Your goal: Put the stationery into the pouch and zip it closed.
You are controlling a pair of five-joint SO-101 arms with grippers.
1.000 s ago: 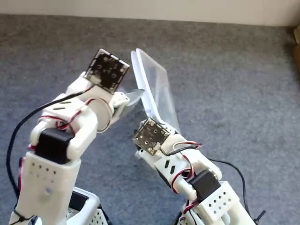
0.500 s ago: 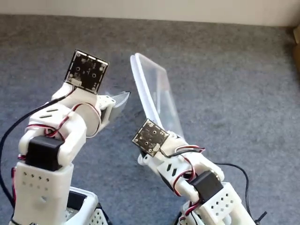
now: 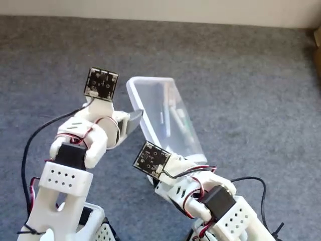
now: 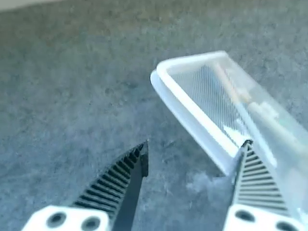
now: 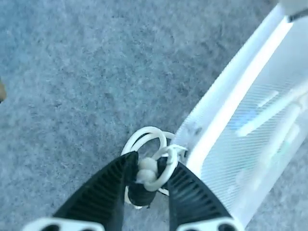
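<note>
Clear pouch — R fingers, angled down, pinch its zip cord; L fingers gape wide alongside.

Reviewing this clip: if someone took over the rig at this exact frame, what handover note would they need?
Left gripper: open, empty, beside a corner of the pouch.
Right gripper: shut on the zip pull cord at the pouch's near end.
Done: the stationery is inside the pouch.
Left: I cannot tell whether the zip is fully closed. Check it, finish if needed, then release.
</note>
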